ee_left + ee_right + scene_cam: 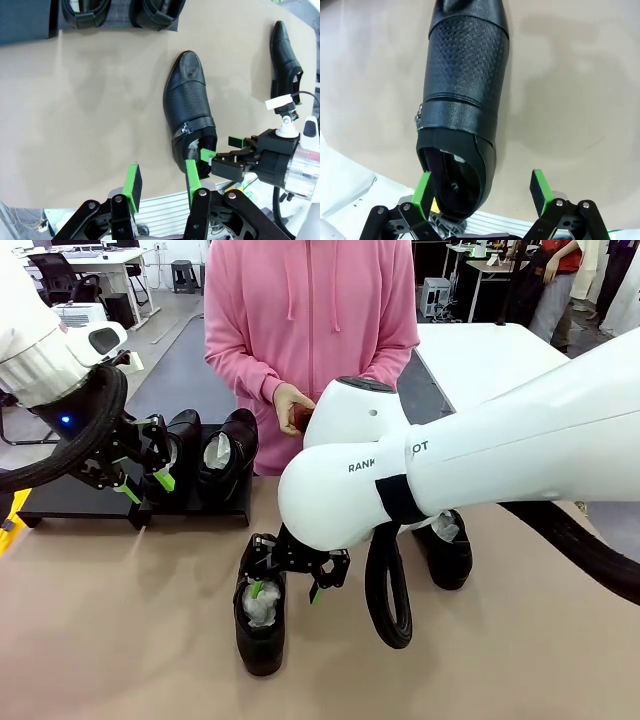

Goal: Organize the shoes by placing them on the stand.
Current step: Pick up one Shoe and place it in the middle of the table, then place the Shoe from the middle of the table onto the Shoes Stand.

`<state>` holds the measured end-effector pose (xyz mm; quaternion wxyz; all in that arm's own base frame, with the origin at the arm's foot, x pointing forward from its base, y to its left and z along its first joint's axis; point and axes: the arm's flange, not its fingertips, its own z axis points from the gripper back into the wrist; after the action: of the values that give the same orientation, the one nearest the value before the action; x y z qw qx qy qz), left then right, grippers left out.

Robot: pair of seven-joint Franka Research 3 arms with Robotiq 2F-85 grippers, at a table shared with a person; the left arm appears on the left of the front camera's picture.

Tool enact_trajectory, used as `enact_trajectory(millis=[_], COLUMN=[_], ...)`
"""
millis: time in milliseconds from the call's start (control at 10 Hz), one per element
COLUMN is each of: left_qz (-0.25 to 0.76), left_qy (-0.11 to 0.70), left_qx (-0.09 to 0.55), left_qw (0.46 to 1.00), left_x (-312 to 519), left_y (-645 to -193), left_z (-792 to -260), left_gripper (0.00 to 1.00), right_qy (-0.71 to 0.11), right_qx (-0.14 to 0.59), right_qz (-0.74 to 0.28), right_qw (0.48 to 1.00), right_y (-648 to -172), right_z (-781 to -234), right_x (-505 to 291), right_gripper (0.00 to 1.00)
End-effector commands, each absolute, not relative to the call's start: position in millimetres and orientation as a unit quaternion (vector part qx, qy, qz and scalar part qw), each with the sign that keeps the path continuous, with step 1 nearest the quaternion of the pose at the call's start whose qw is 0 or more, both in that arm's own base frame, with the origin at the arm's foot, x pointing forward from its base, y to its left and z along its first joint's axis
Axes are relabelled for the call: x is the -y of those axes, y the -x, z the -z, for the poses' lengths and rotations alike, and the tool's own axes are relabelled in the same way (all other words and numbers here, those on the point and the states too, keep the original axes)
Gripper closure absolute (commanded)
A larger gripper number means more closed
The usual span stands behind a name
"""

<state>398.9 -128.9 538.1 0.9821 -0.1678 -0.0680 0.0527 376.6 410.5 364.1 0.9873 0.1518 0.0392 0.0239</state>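
Robot lab: white worktables [490, 355], office chair [55, 278], equipment beyond.

One shoe [452, 558] is partly hidden by the right arm [500, 455]. What is held in the person's hand [290, 405] cannot be made out.

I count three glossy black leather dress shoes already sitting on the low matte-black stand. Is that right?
Not quite: there are two, not three. The front view shows two glossy black leather dress shoes, the outer shoe and the inner shoe, side by side on the low matte-black stand. The middle shoe and the far-right shoe lie on the tan table.
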Motion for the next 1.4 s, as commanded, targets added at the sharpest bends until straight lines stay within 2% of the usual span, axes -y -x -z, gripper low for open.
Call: enact_trajectory(millis=[0, 1000, 1100, 1300], left_qz=[-0.055, -0.055, -0.055, -0.035], left_qy=[0.163, 0.163, 0.163, 0.172], left_qx=[0.070, 0.070, 0.070, 0.069], left_qw=[0.983, 0.983, 0.983, 0.982], left_x=[128.3, 128.3, 128.3, 144.7], left_y=[-398.1, -398.1, -398.1, -384.2], left_z=[-539.2, -539.2, -539.2, -541.4], left_gripper=[0.52, 0.52, 0.52, 0.52], right_qy=[-0.149, -0.152, -0.134, -0.106], right_qx=[-0.028, -0.039, 0.007, 0.067], right_qz=[-0.016, -0.023, -0.010, 0.099], right_qw=[0.988, 0.987, 0.991, 0.987], right_y=[-379.9, -378.6, -374.2, -380.6], right_z=[-361.3, -360.9, -380.5, -420.5], right_x=[-416.2, -412.4, -391.1, -307.4], right_gripper=[0.00, 0.00, 0.00, 0.00])
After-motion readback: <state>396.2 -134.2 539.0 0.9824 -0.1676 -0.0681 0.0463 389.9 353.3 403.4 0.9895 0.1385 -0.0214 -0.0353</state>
